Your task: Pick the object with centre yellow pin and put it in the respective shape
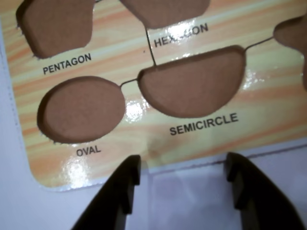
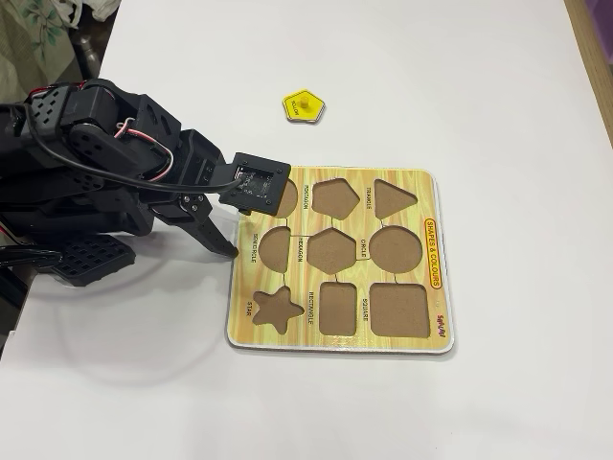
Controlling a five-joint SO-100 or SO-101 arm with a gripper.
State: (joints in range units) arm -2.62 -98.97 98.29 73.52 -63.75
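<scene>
The object with centre yellow pin (image 2: 303, 105), a small yellow pentagon, lies flat on the white table beyond the board in the fixed view, well apart from the arm. It is outside the wrist view. The respective shape, the brown cut-out labelled PENTAGON (image 1: 55, 26) (image 2: 333, 196), sits in the top row of the yellow wood-grain board (image 1: 268, 110) (image 2: 335, 343). My gripper (image 1: 184, 163) (image 2: 228, 240) hovers open at the board's left edge in the fixed view, just short of the oval (image 1: 81, 109) and semicircle (image 1: 192, 86) recesses. Nothing is between its black fingers (image 1: 124, 187).
All other recesses of the board show brown and unfilled, among them the hexagon (image 2: 330, 249), the triangle (image 2: 393, 196) and the star (image 2: 273, 307). The arm's black body (image 2: 86, 182) fills the left side. The table edge runs along the top right.
</scene>
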